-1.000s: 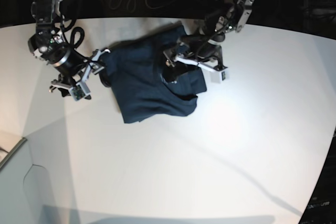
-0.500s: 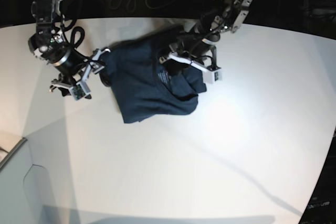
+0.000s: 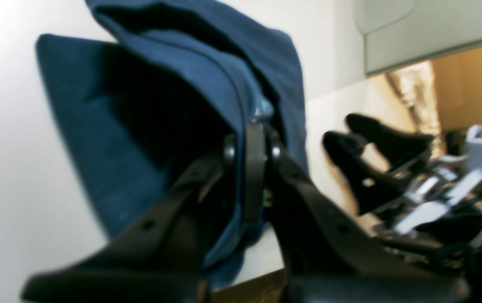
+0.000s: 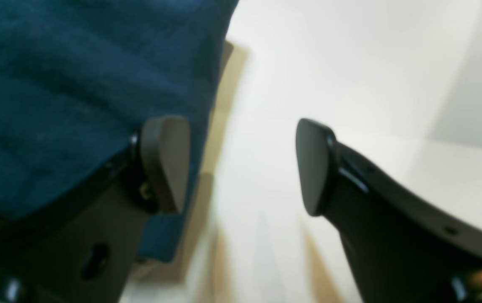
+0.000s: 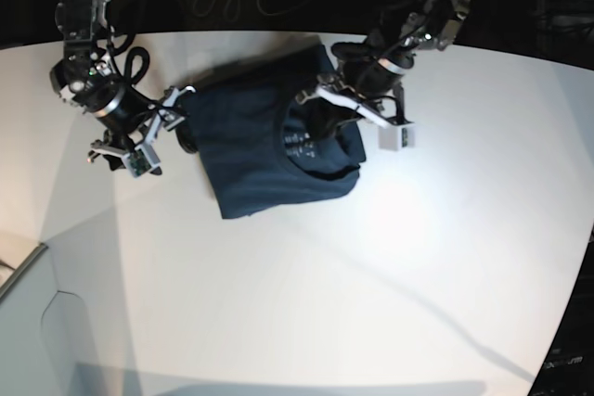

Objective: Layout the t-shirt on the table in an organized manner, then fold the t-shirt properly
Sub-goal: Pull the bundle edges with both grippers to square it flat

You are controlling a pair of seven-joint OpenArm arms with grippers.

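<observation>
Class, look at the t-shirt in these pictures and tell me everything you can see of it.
The t-shirt is dark navy blue and looks like soft cotton. It lies crumpled, not spread flat, near the far edge of the white table. White printing shows inside the round collar. The left claw is shut on a fold of cloth near the collar and lifts it, so the fabric drapes over the fingers. The right claw stands open at the shirt's opposite edge, one finger just above the cloth.

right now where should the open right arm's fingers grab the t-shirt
Take the t-shirt by its near side edge, coming in flat along the table. That hem lies just beside the right gripper, whose open fingers hover above it, while the left gripper pinches the far side.
</observation>
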